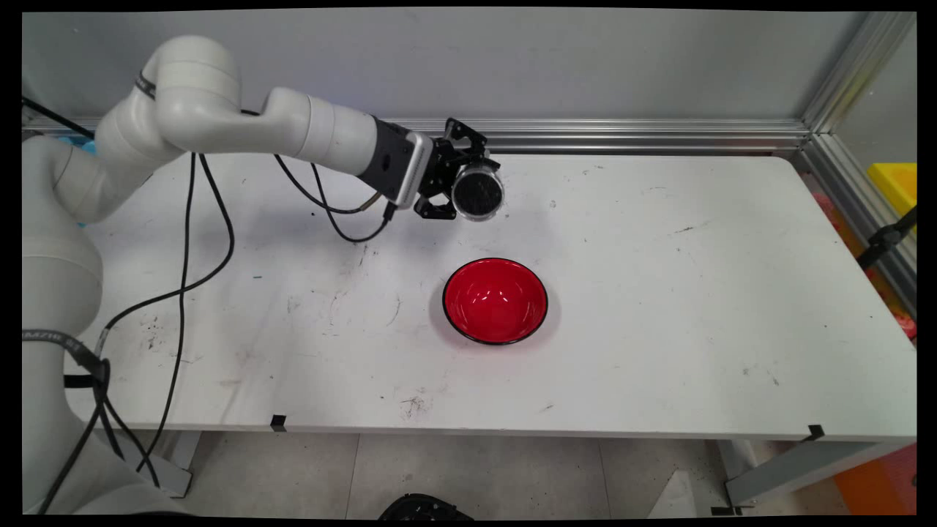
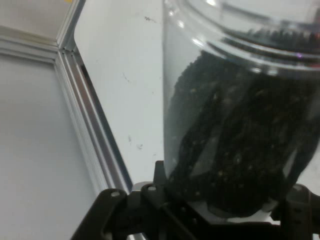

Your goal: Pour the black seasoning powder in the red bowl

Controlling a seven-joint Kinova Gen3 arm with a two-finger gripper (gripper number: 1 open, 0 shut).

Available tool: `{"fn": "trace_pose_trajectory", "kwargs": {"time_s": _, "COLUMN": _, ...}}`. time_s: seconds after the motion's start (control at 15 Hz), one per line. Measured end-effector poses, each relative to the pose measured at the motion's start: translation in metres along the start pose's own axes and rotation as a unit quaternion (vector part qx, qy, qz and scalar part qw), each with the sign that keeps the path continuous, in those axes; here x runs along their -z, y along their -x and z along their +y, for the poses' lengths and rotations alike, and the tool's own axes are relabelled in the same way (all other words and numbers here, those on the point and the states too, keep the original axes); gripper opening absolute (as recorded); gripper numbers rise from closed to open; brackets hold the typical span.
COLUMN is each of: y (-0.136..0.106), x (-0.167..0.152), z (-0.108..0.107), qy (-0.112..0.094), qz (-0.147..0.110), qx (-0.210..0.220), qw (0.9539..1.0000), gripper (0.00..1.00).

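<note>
My gripper [image 1: 468,187] is shut on a clear plastic cup [image 1: 478,193] filled with small black grains, held tipped on its side in the air over the table's far middle. In the hand view the cup [image 2: 240,125] fills the right half of the picture, its dark grains heaped against the clear wall, with the black linkage at the bottom edge. A red bowl [image 1: 495,300] with a black rim stands upright on the white table [image 1: 695,293], below and in front of the cup. Nothing lies in the bowl.
An aluminium rail [image 1: 622,135] runs along the table's far edge and turns down its right side. Black cables [image 1: 183,278] hang from the arm over the table's left part. A yellow box [image 1: 897,183] sits beyond the right rail.
</note>
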Motion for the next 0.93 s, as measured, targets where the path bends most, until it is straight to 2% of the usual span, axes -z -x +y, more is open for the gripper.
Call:
{"fn": "trace_pose_trajectory", "kwargs": {"time_s": 0.4, "y": -0.006, "x": -0.014, "z": 0.004, "qy": -0.029, "qz": -0.022, "qx": -0.077, "qw": 0.9963, "gripper": 0.00}}
{"fn": "trace_pose_trajectory", "kwargs": {"time_s": 0.6, "y": -0.008, "x": -0.018, "z": 0.006, "qy": -0.044, "qz": -0.030, "qx": -0.116, "qw": 0.9918, "gripper": 0.00}}
{"fn": "trace_pose_trajectory", "kwargs": {"time_s": 0.93, "y": -0.010, "x": -0.021, "z": 0.009, "qy": -0.066, "qz": -0.040, "qx": -0.175, "qw": 0.9816, "gripper": 0.00}}
